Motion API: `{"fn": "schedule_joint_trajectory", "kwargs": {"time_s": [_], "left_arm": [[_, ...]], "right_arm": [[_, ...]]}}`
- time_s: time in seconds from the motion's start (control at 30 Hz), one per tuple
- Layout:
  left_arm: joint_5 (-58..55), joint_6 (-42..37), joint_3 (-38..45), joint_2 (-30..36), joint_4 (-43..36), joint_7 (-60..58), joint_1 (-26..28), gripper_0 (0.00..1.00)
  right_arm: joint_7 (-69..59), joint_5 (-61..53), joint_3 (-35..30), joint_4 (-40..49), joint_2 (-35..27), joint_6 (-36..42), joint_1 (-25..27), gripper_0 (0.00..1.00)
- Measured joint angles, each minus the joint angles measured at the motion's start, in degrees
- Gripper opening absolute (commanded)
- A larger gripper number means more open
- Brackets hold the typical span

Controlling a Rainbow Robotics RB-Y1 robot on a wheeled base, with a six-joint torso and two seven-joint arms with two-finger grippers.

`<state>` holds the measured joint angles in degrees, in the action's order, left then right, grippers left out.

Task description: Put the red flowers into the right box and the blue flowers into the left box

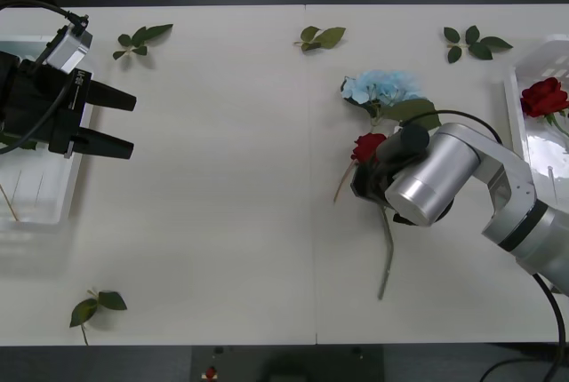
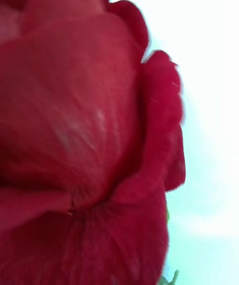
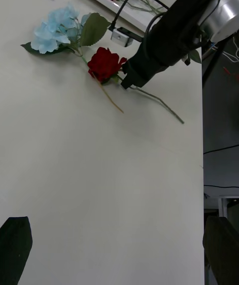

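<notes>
Your right gripper (image 1: 366, 178) sits low over the rose (image 1: 368, 147) beside the blue flower (image 1: 382, 87) — I cannot tell its grip. Lift carelessly and tangled stems could drag the blue one along. Your left gripper (image 1: 111, 122) waits, fingers apart, near the left box (image 1: 44, 213).

My front camera looks down from above on the table (image 1: 222, 222). My right wrist camera sits pressed close against a red rose (image 2: 84, 130). My left wrist camera looks across from afar, sharing that rose (image 3: 105, 63) with both.
</notes>
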<state>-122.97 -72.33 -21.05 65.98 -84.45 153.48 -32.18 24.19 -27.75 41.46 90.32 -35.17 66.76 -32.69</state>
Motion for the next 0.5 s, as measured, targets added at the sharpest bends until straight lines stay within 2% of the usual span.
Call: {"fn": "schedule_joint_trajectory", "kwargs": {"time_s": [0.1,0.3,0.5], "left_arm": [[0.0,0.0,0.0,0.0,0.0,0.0,0.0,1.0],[0.0,0.0,0.0,0.0,-0.01,0.0,0.0,1.0],[0.0,0.0,0.0,0.0,-0.02,0.0,0.0,1.0]], "right_arm": [[0.16,-5.78,-1.02,1.99,-3.91,0.38,-2.01,0.0],[4.8,-17.33,-2.41,8.23,-17.36,0.48,-5.84,0.0],[17.67,-24.98,-9.84,9.65,-27.62,1.75,-6.07,0.0]]}}
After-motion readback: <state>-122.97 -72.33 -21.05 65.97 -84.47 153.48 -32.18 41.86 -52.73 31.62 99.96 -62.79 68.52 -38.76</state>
